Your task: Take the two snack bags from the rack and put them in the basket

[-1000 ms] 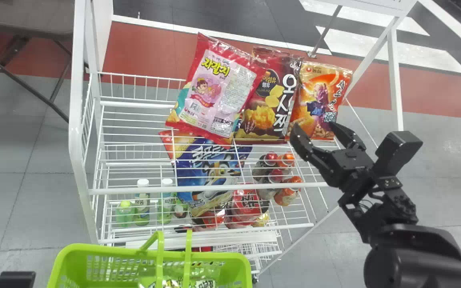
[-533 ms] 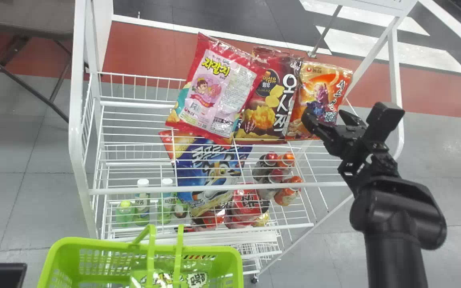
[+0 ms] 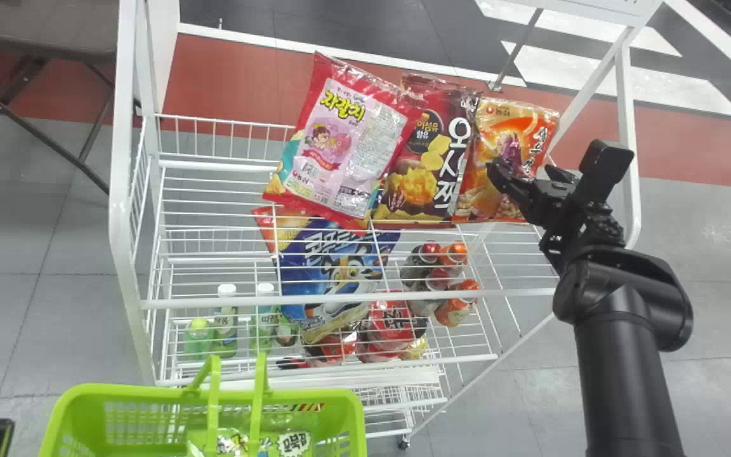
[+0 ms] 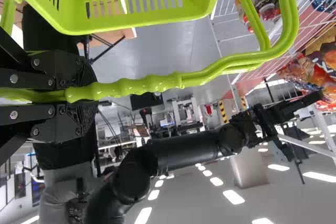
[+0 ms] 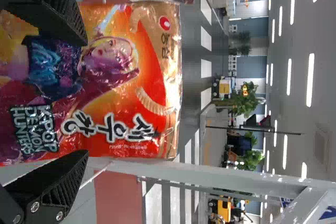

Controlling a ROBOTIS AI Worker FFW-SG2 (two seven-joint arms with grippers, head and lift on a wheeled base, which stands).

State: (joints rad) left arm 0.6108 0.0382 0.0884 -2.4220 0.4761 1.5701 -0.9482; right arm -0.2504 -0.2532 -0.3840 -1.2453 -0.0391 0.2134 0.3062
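Head view: white wire rack (image 3: 119, 158) carries a pink-and-red snack bag (image 3: 346, 146), a dark-red chip bag (image 3: 416, 184) and an orange snack bag (image 3: 505, 111). Green basket (image 3: 124, 391) hangs nearer; left gripper (image 4: 86, 94) clamps its handle. Right gripper (image 3: 521, 170) stands open at the orange snack bag.

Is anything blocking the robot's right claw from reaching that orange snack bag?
Nothing visible does: the right claw is open just in front of the orange snack bag, and the dark red bag sits beside that bag, not between.
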